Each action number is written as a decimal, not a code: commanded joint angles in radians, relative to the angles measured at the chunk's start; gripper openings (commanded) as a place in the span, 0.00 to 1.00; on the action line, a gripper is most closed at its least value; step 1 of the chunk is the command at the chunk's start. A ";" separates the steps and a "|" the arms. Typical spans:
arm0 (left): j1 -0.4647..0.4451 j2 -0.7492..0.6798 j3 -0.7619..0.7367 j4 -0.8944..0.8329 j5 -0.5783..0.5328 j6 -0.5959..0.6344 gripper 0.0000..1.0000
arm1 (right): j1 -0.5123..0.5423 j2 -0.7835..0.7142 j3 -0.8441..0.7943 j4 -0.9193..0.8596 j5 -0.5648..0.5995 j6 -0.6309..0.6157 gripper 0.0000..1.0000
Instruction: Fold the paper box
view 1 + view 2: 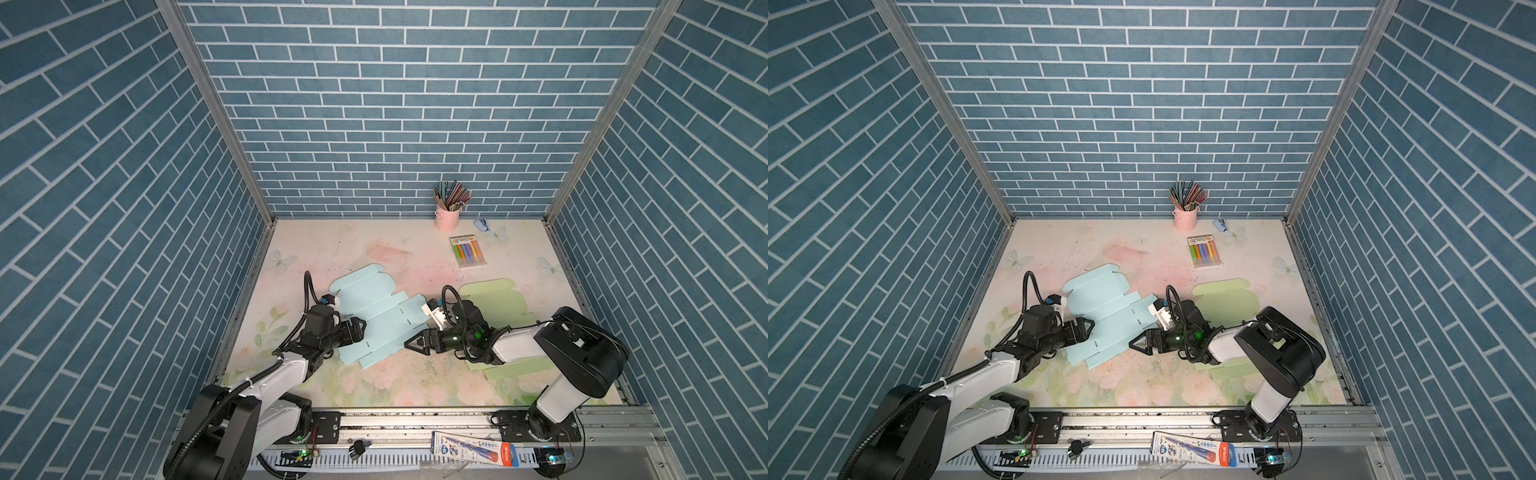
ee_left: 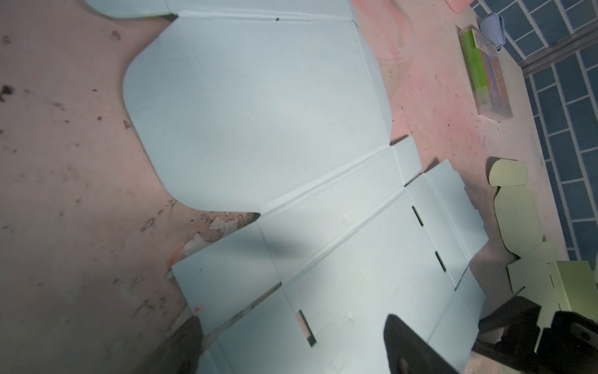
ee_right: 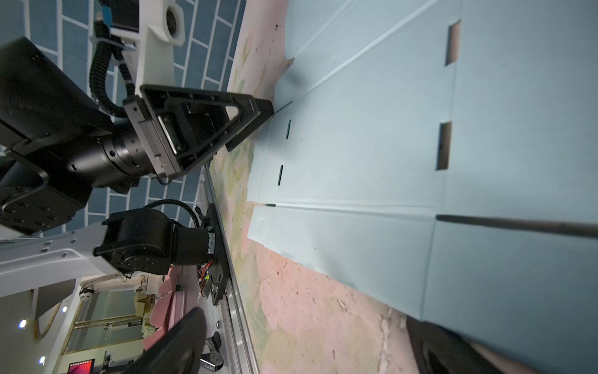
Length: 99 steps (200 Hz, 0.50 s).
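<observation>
The paper box is a flat, unfolded light blue blank (image 1: 374, 320) (image 1: 1104, 318) lying on the flowered table left of centre. My left gripper (image 1: 362, 328) (image 1: 1090, 326) is open at the blank's left edge; in the left wrist view (image 2: 296, 353) the sheet (image 2: 259, 113) lies between its dark fingers (image 2: 411, 349). My right gripper (image 1: 409, 344) (image 1: 1133, 344) is open at the blank's right front corner. In the right wrist view (image 3: 307, 349) one finger (image 3: 437, 346) sits at the sheet's (image 3: 372, 145) corner, the other over bare table.
A flat green blank (image 1: 494, 297) lies partly under the right arm. At the back right stand a pink cup of pencils (image 1: 448, 218), a marker pack (image 1: 468, 251) and a small blue object (image 1: 483, 225). Brick walls enclose three sides; a metal rail (image 1: 415, 419) runs along the front.
</observation>
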 commanded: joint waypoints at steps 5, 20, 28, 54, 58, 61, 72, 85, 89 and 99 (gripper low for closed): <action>-0.074 -0.001 -0.049 -0.023 0.017 -0.072 0.89 | -0.042 0.040 -0.019 0.097 -0.024 0.058 0.97; -0.137 -0.004 -0.062 -0.002 0.007 -0.113 0.89 | -0.057 0.045 -0.017 0.092 -0.024 0.052 0.96; -0.175 -0.003 -0.065 0.005 -0.006 -0.135 0.89 | -0.068 0.044 -0.016 0.088 -0.024 0.048 0.96; -0.315 0.019 -0.069 0.062 -0.048 -0.220 0.89 | -0.110 0.035 -0.025 0.061 0.005 0.035 0.96; -0.336 0.027 -0.067 0.071 -0.051 -0.233 0.89 | -0.118 0.034 -0.029 0.063 0.009 0.038 0.95; -0.352 0.034 -0.065 0.081 -0.054 -0.242 0.89 | -0.125 0.033 -0.032 0.066 0.010 0.041 0.95; -0.409 0.059 -0.052 0.100 -0.069 -0.269 0.89 | -0.151 0.034 -0.050 0.092 0.014 0.059 0.93; -0.466 0.089 -0.027 0.111 -0.078 -0.284 0.89 | -0.175 0.033 -0.065 0.117 0.010 0.073 0.89; -0.480 0.095 -0.021 0.113 -0.077 -0.287 0.89 | -0.181 0.032 -0.067 0.116 0.010 0.073 0.88; -0.499 0.100 -0.009 0.116 -0.071 -0.291 0.89 | -0.188 0.026 -0.067 0.106 0.018 0.067 0.84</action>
